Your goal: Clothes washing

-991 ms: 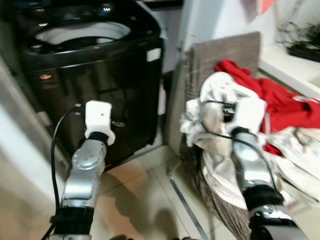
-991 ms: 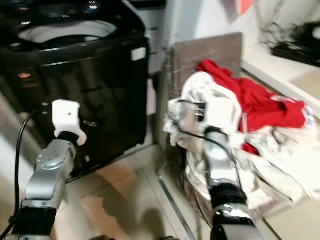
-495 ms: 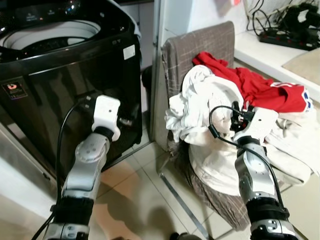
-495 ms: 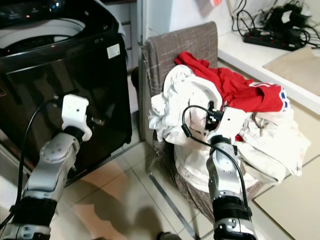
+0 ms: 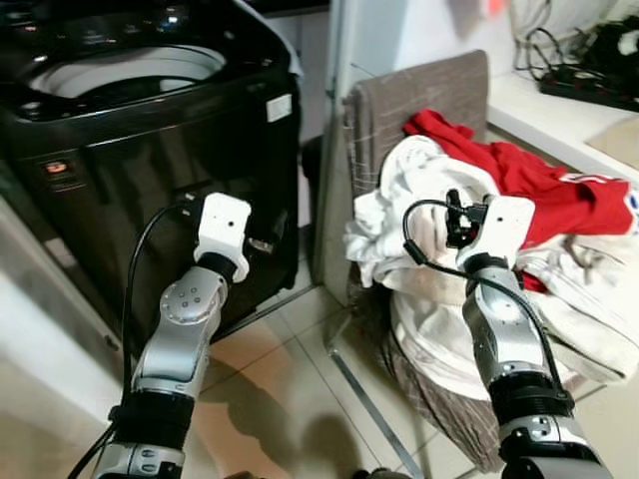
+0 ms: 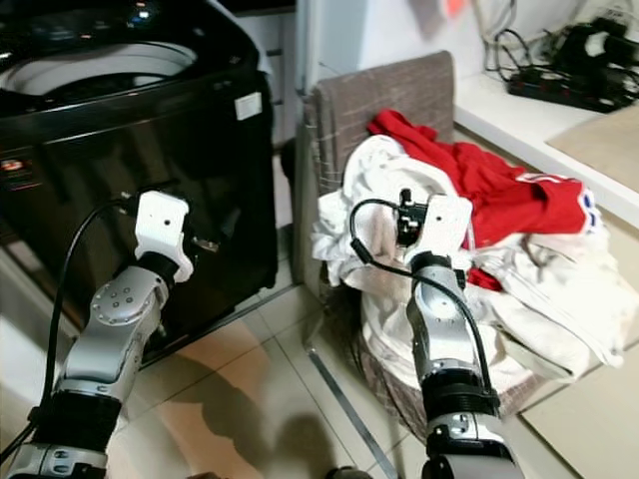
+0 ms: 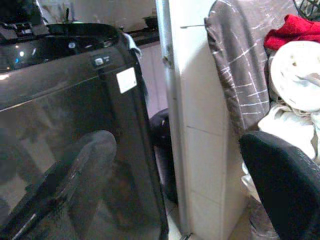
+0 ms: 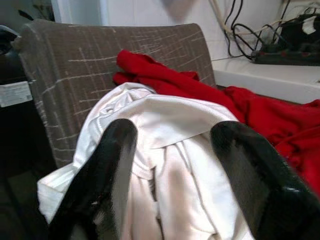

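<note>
A black top-loading washing machine (image 5: pixel 150 150) stands at the left with its lid up and the pale drum (image 5: pixel 130 72) showing. To its right a grey fabric-covered chair (image 5: pixel 419 100) is heaped with white clothes (image 5: pixel 424 180) and a red garment (image 5: pixel 539 180). My right gripper (image 8: pixel 172 170) is open, held just in front of the white bundle (image 8: pixel 165 120), with its fingers (image 5: pixel 454 212) apart and nothing between them. My left gripper (image 7: pixel 175 200) is open beside the washer's front wall (image 7: pixel 75 125) and holds nothing.
A white pillar (image 7: pixel 195 125) stands between the washer and the chair. At the right is a white counter (image 5: pixel 559 110) with a power strip and cables (image 5: pixel 589 85). Tiled floor (image 5: pixel 290 389) lies in front, with a beige mat (image 6: pixel 589 419) at the right.
The camera has swung about, so the whole scene shifted. Both arms stay raised. The right gripper remains in front of the white clothes, open and holding nothing.
</note>
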You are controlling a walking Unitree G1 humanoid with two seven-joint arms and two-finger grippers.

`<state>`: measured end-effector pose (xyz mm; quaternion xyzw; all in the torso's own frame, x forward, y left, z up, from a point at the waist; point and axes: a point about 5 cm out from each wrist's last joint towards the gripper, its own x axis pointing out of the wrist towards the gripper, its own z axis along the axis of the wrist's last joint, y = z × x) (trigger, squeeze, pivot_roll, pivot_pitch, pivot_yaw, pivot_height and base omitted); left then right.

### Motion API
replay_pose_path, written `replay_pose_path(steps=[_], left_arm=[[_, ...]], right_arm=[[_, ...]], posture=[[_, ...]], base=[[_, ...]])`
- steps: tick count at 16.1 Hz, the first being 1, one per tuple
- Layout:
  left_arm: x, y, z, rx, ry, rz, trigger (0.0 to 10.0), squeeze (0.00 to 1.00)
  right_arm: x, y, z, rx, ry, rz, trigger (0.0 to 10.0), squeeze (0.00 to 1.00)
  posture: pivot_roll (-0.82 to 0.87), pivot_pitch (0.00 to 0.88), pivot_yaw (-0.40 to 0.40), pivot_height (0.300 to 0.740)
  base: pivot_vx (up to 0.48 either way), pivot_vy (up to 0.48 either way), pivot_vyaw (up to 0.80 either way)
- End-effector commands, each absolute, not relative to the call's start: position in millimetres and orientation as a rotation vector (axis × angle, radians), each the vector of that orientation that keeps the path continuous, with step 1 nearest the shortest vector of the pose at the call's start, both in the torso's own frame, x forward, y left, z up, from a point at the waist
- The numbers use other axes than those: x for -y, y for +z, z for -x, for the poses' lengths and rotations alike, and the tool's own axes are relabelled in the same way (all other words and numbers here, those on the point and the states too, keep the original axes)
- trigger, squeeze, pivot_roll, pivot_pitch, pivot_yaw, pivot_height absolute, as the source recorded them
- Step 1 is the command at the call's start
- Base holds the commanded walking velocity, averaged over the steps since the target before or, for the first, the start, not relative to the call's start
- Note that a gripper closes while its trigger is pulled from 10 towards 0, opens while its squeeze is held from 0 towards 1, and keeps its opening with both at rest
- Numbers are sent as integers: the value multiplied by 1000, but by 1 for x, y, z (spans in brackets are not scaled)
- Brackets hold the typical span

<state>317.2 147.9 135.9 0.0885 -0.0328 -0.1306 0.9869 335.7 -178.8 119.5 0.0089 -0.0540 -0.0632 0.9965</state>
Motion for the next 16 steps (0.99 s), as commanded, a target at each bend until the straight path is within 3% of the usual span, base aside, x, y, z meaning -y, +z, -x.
replay_pose_path(steps=[1, 9, 13, 16], left_arm=[[-143, 141, -320, 84, -286, -186, 10000, 0], [-140, 133, -320, 59, -338, -194, 10000, 0], [-158, 118, -315, -20, -210, 58, 10000, 0], [-169, 119, -314, -9, -185, 58, 10000, 0]], right_arm=[[183, 123, -339, 107, -151, -47, 10000, 1000], [183, 121, -341, 103, -154, -35, 10000, 1000], [182, 118, -340, 103, -145, -45, 10000, 1000], [193, 110, -325, 123, -173, -86, 10000, 1000]], posture=[[-84, 0, 2, 740], [-96, 0, 16, 740], [-91, 0, 10, 740], [-86, 0, 9, 740]], base=[[0, 0, 0], [0, 0, 0], [0, 0, 0], [0, 0, 0]])
